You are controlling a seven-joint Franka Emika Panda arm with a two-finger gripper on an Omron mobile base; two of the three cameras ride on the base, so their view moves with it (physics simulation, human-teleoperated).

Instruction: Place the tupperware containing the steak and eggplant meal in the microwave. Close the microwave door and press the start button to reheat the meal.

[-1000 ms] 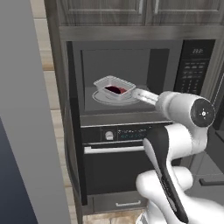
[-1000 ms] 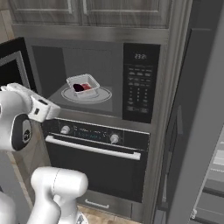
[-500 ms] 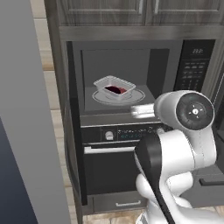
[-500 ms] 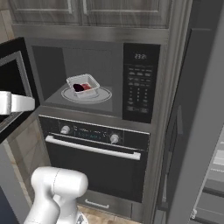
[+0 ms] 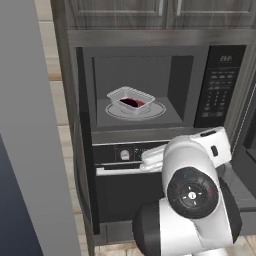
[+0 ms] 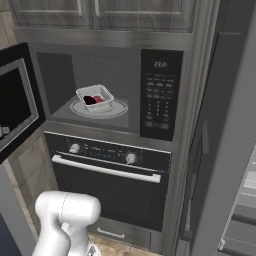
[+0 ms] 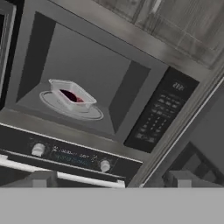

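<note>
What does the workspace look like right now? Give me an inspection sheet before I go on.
Surface: round grey turntable in the grey microwave cavity carries the tub.
Job's things: clear shallow rectangular tupperware with dark and red food sits on the turntable; wide black microwave is open; its black windowed door is swung out at left.
Clutter: nothing seen.
Pincer: open, empty, out in front of the microwave.
Cables: nothing seen.
Surroundings: black oven with knobs and horizontal silver bar below; dark wood cabinets above.
</note>
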